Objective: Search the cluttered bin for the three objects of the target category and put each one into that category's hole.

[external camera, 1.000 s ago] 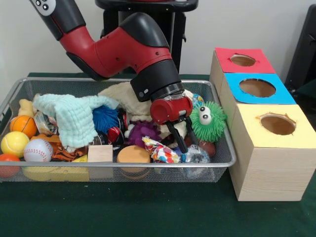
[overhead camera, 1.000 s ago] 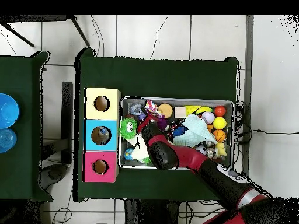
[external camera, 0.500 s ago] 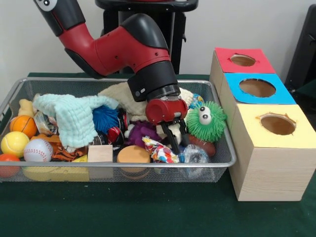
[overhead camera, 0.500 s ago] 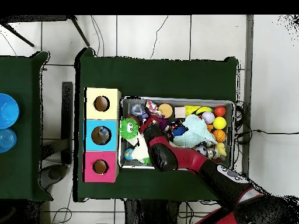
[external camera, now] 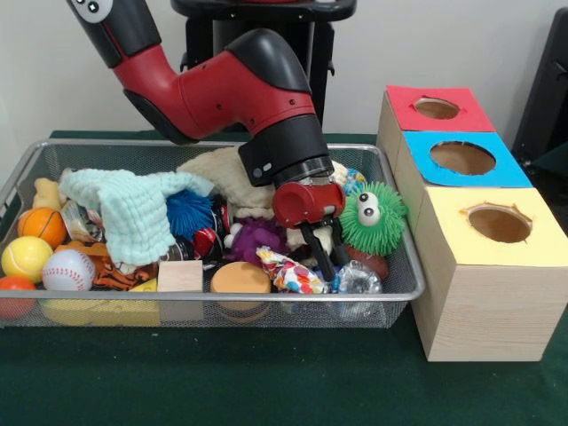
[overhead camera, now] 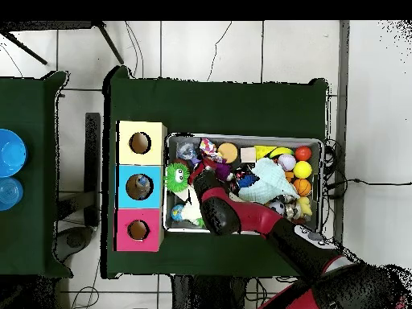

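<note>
A: Bin point(external camera: 395, 293) of clutter sits under the pincer point(external camera: 325, 253)?
B: Yes. Green googly-eyed ball point(external camera: 373, 217) is just beside it, crinkly wrapper point(external camera: 288, 272) below.
A: Pincer's state?
B: Fingers close together; gripping anything, I cannot tell.

Brown ball point(external camera: 371, 263) half hidden behind gripper point(external camera: 327, 257) and green fuzzy toy point(external camera: 373, 216)

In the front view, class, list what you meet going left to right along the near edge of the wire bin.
Red ball → baseball → wooden cube → round wooden disc → patterned cloth bundle → clear crinkly ball.
</note>
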Tool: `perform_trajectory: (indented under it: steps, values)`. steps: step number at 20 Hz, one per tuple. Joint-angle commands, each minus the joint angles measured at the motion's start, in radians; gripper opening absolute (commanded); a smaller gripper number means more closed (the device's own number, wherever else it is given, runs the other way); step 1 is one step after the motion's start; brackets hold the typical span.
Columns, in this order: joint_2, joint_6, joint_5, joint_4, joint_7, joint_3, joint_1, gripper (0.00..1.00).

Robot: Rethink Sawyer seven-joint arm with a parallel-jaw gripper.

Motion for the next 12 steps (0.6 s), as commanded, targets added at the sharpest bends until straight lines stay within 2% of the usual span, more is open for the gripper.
perform_trajectory:
  steps: [1, 9, 12]
  values:
    - [0.109, 0.238, -0.004, -0.225, 0.181, -0.041, 0.025, 1.0]
    - [0.141, 0.234, -0.07, -0.239, 0.188, 0.025, -0.015, 1.0]
    - [0.156, 0.276, -0.072, -0.253, 0.176, 0.044, -0.02, 1.0]
